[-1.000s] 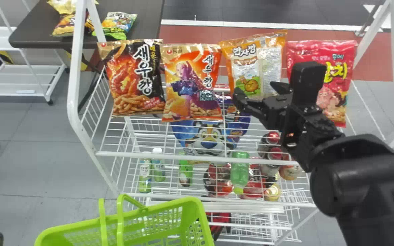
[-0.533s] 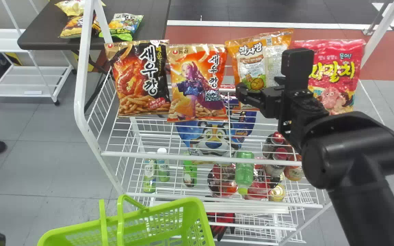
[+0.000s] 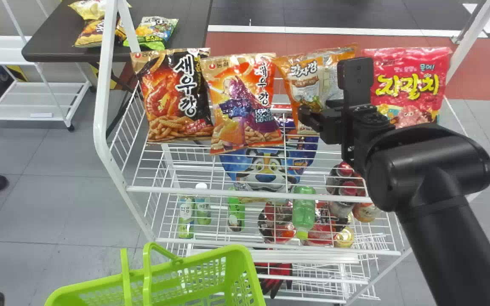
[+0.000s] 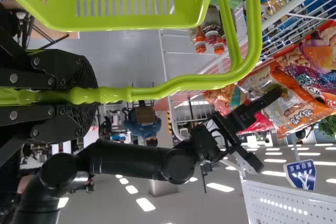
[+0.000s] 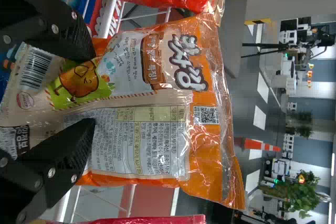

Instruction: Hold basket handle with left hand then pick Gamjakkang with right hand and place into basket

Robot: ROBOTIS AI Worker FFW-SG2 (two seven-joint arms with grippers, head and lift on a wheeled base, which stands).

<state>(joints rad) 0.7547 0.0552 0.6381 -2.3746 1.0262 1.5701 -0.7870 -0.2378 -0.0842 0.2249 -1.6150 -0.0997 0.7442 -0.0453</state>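
The Gamjakkang (image 3: 306, 83) is sitting right of upper centre, my right claw (image 3: 306, 115) closing on its lower part. My left claw (image 4: 86, 95) is pinching the handle (image 4: 194, 81) of the green basket (image 3: 249, 263), lower left. The white rack (image 3: 228, 193) is holding a blue tiger bag (image 3: 266, 170) and, lower, a green bottle (image 3: 303, 208).

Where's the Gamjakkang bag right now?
In the head view, the Gamjakkang bag is right of centre on the top level of the rack, between the orange-red snack bag and the pink bag, with the right gripper at its lower part.
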